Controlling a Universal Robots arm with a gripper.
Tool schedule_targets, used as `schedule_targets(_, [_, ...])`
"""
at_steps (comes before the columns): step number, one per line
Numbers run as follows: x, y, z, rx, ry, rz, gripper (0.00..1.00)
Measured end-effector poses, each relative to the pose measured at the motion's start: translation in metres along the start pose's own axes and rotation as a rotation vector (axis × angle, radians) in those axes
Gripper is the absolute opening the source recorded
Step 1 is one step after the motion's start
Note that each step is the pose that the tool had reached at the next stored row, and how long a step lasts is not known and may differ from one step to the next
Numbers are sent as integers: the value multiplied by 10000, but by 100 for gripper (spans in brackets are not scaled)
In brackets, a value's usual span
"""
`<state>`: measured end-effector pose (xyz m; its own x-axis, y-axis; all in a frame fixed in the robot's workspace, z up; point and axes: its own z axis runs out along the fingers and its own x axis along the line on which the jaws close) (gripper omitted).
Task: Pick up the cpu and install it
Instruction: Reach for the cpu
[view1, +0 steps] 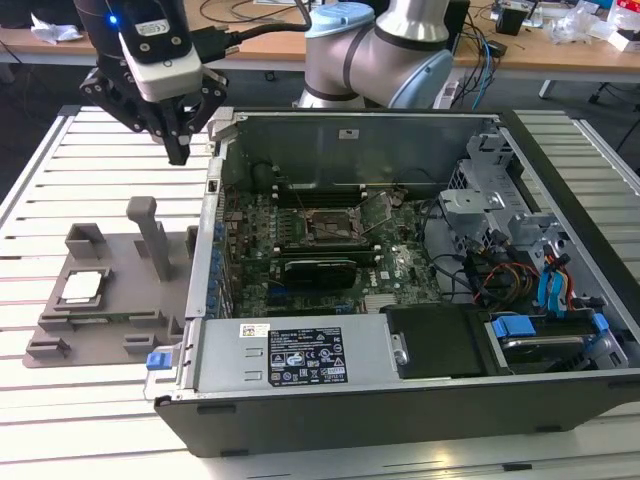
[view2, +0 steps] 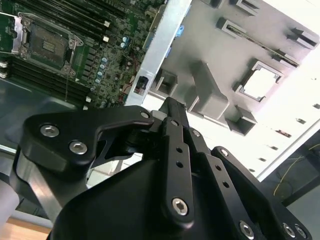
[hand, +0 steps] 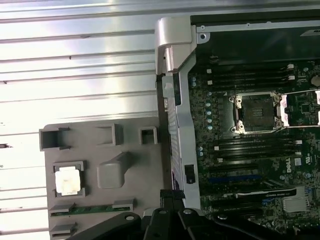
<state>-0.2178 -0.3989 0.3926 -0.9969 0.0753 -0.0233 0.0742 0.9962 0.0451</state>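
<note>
The cpu lies flat in a square pocket of the grey fixture plate, at the lower left of the exterior view; in both wrist views its pale top sits inside the same raised frame. The white slatted table carries everything. On it, filling the middle and right of the exterior view, the computer case lies on its side with its panel off. It holds a green motherboard, and a drive cage with blue cables at the right end. The plate lies just beside the case's left wall, and an upright post rises from it near the cpu. On the motherboard the socket stands open, its metal frame tilted up beside it. The tool hangs at upper left, above the table and well apart from the cpu, its fingers drawn together on nothing.
</note>
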Motion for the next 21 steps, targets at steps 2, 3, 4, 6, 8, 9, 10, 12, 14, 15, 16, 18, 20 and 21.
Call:
schedule_targets(2, [52,-4,-2,0,0,-1,11])
schedule_targets(3, [76,-5,-2,0,1,-1,11])
schedule_targets(4, [103,-8,-3,0,0,-1,11])
schedule_targets(6, [159,-12,-4,0,0,0,11])
schedule_targets(8, [231,-17,-6,0,0,-1,11])
schedule_targets(9, [279,-21,-7,0,0,-1,11])
schedule_targets(10, [318,-24,-8,0,0,-1,11])
schedule_targets(12, [451,-34,-10,-1,0,-1,11])
schedule_targets(14, [504,-38,-12,0,0,-1,11])
schedule_targets(15, [542,-40,-13,0,0,-1,11])
schedule_targets(16, [573,-43,-13,0,1,0,11])
schedule_targets(18, [705,-53,-14,-1,0,-1,11])
schedule_targets(20, [765,-57,-15,0,0,-2,11])
schedule_targets(21, [808,-60,-16,0,1,0,11])
